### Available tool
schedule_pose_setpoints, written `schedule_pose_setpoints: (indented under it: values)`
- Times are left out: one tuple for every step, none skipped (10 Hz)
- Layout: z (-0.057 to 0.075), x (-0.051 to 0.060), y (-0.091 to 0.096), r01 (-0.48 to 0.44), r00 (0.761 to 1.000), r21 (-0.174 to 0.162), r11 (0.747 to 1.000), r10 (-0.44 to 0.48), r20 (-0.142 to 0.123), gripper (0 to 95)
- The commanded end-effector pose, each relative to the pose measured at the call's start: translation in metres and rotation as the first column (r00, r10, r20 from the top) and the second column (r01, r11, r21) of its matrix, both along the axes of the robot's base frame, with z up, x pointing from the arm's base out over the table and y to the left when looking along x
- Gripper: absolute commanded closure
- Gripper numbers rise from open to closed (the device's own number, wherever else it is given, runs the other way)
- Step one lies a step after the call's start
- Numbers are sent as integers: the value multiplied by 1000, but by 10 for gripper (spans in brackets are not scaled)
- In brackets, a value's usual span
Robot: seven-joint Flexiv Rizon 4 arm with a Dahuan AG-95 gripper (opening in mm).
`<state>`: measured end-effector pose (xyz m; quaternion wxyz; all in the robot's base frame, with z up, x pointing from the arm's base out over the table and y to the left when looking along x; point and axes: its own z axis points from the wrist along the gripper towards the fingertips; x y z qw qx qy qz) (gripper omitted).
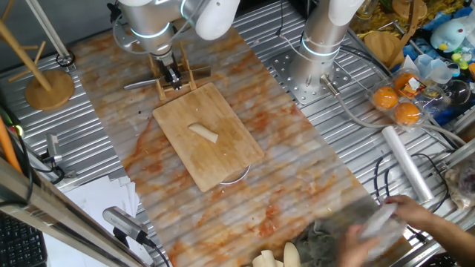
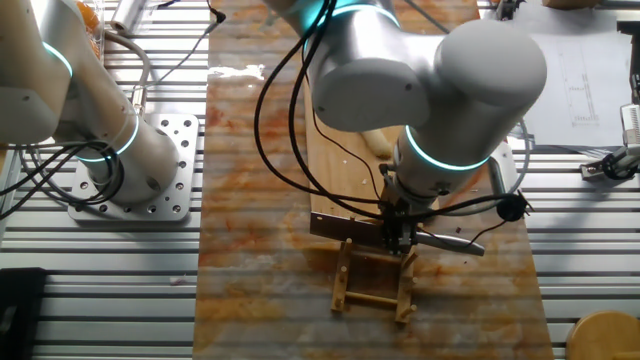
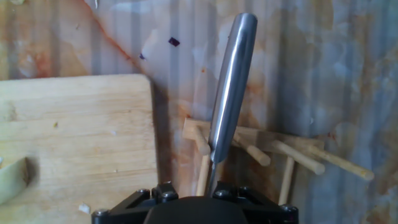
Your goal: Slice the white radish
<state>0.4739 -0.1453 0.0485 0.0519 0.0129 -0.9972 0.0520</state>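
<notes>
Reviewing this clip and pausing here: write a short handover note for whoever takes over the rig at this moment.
Gripper: down at the wooden knife rack beside the cutting board; the hand view shows the knife handle running out from between the fingers, but whether they are clamped on it cannot be told.
White radish: one whole stick lying on the cutting board, apart from the gripper.
Done: the arm has reached the knife; no cuts show on the radish.
Left: lift the knife off the rack, bring it over the board, slice the radish.
Note: a person's hand is at the table's edge, far from the board.
</notes>
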Motion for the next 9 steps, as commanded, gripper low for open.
schedule_pose_setpoints:
  values:
    - [-3,-3,-1,1,1000,-4,1000,-1,-2,570]
    - [-4,-4,-1,0,1000,-6,1000,0,-3,570]
    - [-6,-5,-1,-1,1000,-7,1000,1,-3,570]
    - [-9,-7,-2,-3,1000,-11,1000,3,-3,570]
    - [-11,-9,-2,-5,1000,-14,1000,5,-4,570]
    - [-12,-10,-3,-7,1000,-16,1000,7,-4,570]
    - [-13,-11,-4,-10,1000,-17,1000,10,-4,570]
    - [-11,-12,-5,-12,1000,-19,1000,12,-7,570]
    - [-11,-12,-6,-14,1000,-19,1000,14,-7,570]
